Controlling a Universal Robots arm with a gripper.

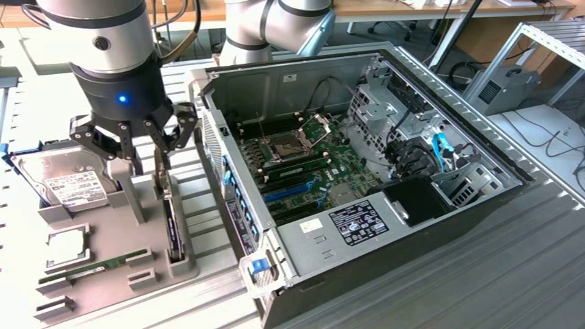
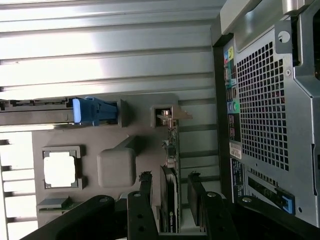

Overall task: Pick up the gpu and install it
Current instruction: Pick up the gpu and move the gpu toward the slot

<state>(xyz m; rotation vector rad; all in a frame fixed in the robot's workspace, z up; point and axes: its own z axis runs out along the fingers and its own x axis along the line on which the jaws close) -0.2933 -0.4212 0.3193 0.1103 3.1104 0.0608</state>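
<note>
Several ways to spoil this, judging from here. Biggest: clipping the open computer case (image 1: 366, 171) on its sheet-metal wall, which stands just beside the grey fixture tray (image 1: 114, 233), with little room between. Next: closing off-centre with the end effector (image 1: 137, 147), at present partly open and gripping nothing, hanging right over the gpu (image 1: 171, 226) with black fingers (image 2: 145, 180) on either side of the card's upper edge. Would likely tilt or jam the card in its slot, or lever the tray. Also: pinching too hard on a thin board, or on the shroud rather than a firm edge. Might crack plastic or flex the circuit board. Smallest: catching the silver end bracket (image 2: 168, 117) on the holder's post during a lift.

Ribbed aluminium table (image 1: 512, 274), pale and glossy in long parallel grooves. Boxy steel case, dull grey, perforated at the rear, with a green motherboard (image 1: 343, 161) inside. Matte grey plastic tray, moulded into pockets and upright posts. Parked on edge in the tray's long slot nearest the case, not yet lifted, the gpu: thin, flat, rectangular, black shroud against green board. Farther from the case, a hard drive (image 1: 68, 181), slanted in its cradle, bright metal under a white label, with a blue plastic carrier (image 2: 95, 111) at one end. Flat, silvery square processor (image 1: 68, 247) in a shallow pocket. Narrow green memory stick (image 1: 92, 269), slimmest of all.
</note>
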